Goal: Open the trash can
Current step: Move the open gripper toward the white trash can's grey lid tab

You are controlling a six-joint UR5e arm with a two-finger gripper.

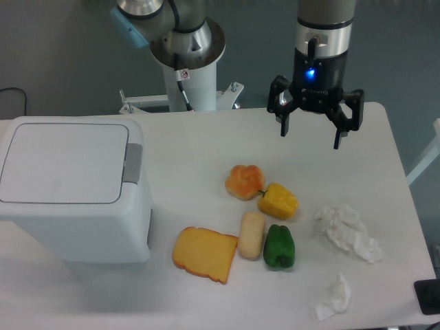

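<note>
The trash can [72, 189] stands at the left end of the desk [206, 148], lid closed flat, with the grey push tab [133, 163] on the lid's right edge (the side facing the arm). The end effector [311, 134] hangs above the far right of the desk, fingers spread wide, holding nothing. The tab therefore lies well to its left and nearer the camera.

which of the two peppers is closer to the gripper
The yellow bell pepper. It lies farther back on the table, beside the orange bun, nearer the open gripper than the green bell pepper in front of it.
</note>
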